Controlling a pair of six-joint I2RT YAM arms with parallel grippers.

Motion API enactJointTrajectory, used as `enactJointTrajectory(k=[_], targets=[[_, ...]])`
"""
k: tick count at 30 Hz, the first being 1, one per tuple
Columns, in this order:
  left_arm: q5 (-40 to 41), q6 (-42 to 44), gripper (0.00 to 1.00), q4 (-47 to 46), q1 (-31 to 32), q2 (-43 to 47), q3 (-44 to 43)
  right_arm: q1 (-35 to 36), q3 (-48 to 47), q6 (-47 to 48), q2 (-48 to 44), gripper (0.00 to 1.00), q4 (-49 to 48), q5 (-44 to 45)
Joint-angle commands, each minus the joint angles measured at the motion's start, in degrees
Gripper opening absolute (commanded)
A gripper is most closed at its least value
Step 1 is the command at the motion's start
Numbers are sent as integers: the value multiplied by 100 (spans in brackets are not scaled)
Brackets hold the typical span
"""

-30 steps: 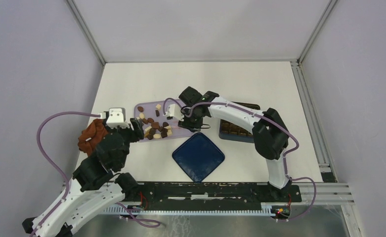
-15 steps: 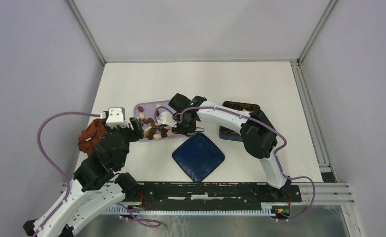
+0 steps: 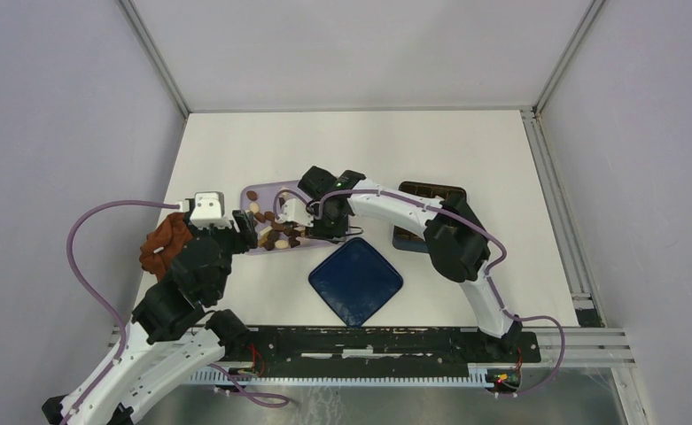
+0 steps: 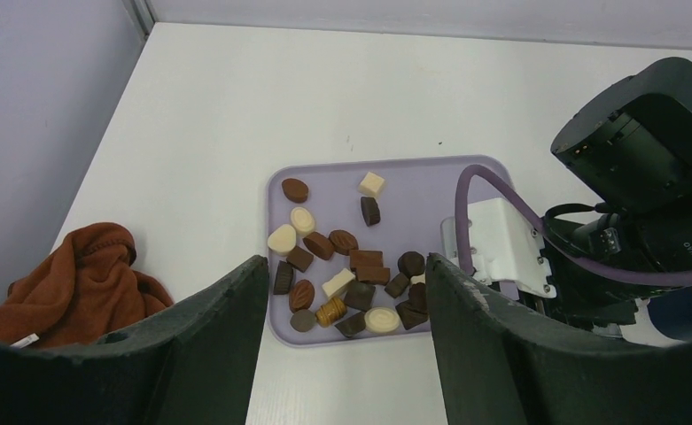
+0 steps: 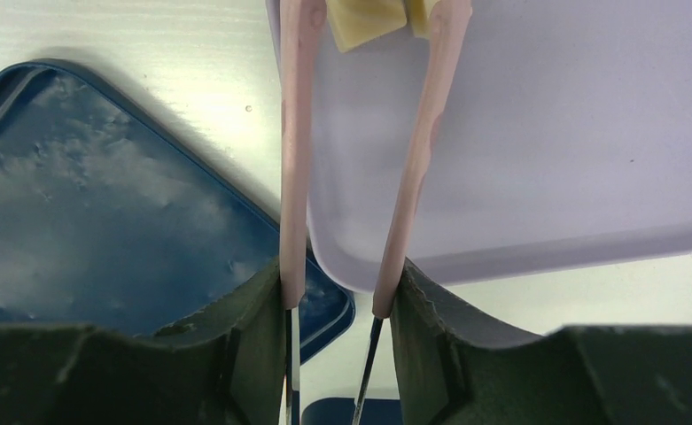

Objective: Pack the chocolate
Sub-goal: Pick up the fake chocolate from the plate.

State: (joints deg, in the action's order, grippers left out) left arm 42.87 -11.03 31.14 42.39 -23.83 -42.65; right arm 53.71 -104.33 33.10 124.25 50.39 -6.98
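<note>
Lavender tray (image 4: pixel 466 177) holds many loose chocolates (image 4: pixel 342 274), so most packing looks undone. Right gripper (image 5: pixel 333 301) clamps pink tongs (image 5: pixel 293 133), tips straddling a cream-white piece (image 5: pixel 364 19); left gripper (image 4: pixel 344 261), jaws apart and empty, hovers beside the tray.

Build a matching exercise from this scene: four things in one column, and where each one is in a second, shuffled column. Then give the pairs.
1. cloth
2. blue tray
3. pink tongs
4. chocolate pieces

A. gripped in the right end effector
B. on the lilac tray
C. bunched left of the lilac tray
D. on the table, between the lilac tray and the arm bases

Pairs: 1-C, 2-D, 3-A, 4-B
</note>
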Motion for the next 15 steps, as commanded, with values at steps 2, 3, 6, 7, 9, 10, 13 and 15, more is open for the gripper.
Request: enactJointTrajectory(k=[2,3,6,7,9,10,13,15], targets=[[-86,266,71,-275,-61,20,44,93,-372,13,151,48,63,83],[-93,263,71,-279,-68,18,46,96,-398,12,170,48,67,90],[-119,267,71,-284,-86,11,40,113,-477,16,244,48,65,135],[-126,264,71,-283,-90,11,46,121,-507,19,272,48,64,154],[-140,272,71,-292,-93,10,46,135,-565,19,319,48,63,175],[-149,274,71,-292,-103,10,51,136,-595,20,342,48,67,179],[-161,279,71,-301,-110,2,55,161,-631,14,371,47,28,245],[-169,285,71,-301,-121,-11,55,173,-658,17,389,46,24,261]])
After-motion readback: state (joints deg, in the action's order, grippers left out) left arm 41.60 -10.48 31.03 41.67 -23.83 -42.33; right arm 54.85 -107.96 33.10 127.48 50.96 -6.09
